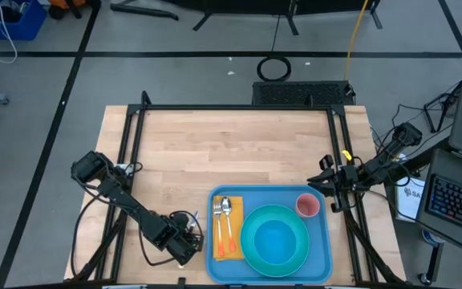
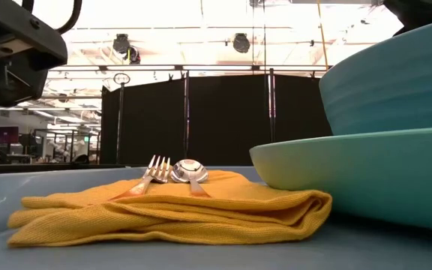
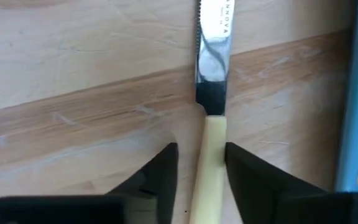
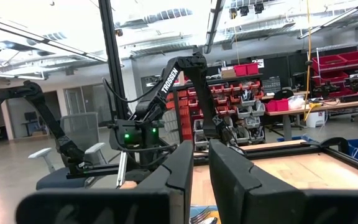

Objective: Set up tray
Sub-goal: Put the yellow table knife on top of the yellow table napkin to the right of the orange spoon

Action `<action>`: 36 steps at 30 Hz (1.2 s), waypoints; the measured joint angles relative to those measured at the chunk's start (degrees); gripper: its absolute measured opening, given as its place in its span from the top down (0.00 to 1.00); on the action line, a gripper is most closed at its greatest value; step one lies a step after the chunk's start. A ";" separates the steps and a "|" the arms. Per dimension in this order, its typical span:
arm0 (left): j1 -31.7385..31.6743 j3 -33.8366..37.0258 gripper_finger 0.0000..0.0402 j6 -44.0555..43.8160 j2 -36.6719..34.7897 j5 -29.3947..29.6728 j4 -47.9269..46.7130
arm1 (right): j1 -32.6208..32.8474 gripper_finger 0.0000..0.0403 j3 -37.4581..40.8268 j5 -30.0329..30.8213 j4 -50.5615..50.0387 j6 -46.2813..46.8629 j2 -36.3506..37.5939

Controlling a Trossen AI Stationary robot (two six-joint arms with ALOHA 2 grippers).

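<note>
The left gripper [image 3: 201,163] has its two dark fingers [image 3: 162,163] a little apart, one on each side of the cream handle of a table knife [image 3: 211,93]. They stand very near the handle, but I cannot say they press it, so I take the knife as not yet gripped. The knife lies flat on the wooden table [image 1: 231,148], its blade pointing away from the gripper, just beside the left rim of the tray [image 1: 325,241].

The light-blue tray sits at the near edge of the table, a bit right of the middle. On it I see an orange napkin [image 1: 225,241] with a fork [image 2: 150,174] and a spoon [image 2: 189,172] on top, then a turquoise bowl [image 1: 274,239] standing on a plate, and a small pink cup [image 1: 308,205] in the far right corner.

The right gripper [image 4: 201,168] waits raised beside the tray's far right corner, its fingers nearly together and holding nothing.

So most of the setting seems done. In my judgement, only the knife is left to lift and bring onto the tray.
</note>
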State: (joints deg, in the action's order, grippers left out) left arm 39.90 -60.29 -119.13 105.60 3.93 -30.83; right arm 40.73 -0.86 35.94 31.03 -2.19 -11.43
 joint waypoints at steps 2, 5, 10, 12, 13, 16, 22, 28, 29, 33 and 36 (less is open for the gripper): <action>-0.02 0.04 0.71 -0.04 0.02 -0.11 -0.20 | -0.01 0.89 0.00 0.00 0.00 0.01 0.00; -0.02 0.07 0.78 -0.06 0.04 -0.13 -0.36 | 0.00 0.89 -0.01 0.02 0.00 0.01 0.01; -0.04 0.07 0.86 -1.12 0.07 0.04 -0.10 | 0.00 0.89 -0.01 0.02 -0.02 0.01 -0.01; -0.07 0.04 0.88 -1.37 0.07 0.24 0.10 | 0.00 0.89 -0.01 0.01 0.00 0.01 -0.01; -0.10 0.02 0.89 -1.45 0.07 0.33 0.25 | 0.00 0.89 -0.01 0.00 0.00 0.00 0.00; -0.39 -0.02 0.88 -1.53 0.09 0.33 0.52 | -0.01 0.89 0.01 0.00 0.00 0.01 -0.01; -0.50 -0.02 0.88 -3.16 -1.03 2.27 0.48 | 0.00 0.89 0.00 0.00 0.00 0.01 0.01; -0.96 0.20 0.87 -4.19 -2.10 8.33 -0.46 | 0.00 0.89 0.01 0.00 0.00 0.00 0.01; -1.04 0.20 0.87 -4.24 -2.10 8.33 -0.38 | -0.01 0.89 -0.01 0.00 0.00 0.01 0.00; -1.51 -0.27 0.87 -4.44 -2.12 7.11 -0.59 | 0.00 0.89 0.00 0.00 -0.01 0.01 0.01; -1.94 -1.24 0.87 -4.37 -2.19 7.27 -0.53 | -0.02 0.89 -0.01 0.02 0.00 0.01 0.00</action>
State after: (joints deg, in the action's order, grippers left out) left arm 37.96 -61.53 -123.50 103.42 11.20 -31.35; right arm 40.71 -0.86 35.96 31.03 -2.18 -11.42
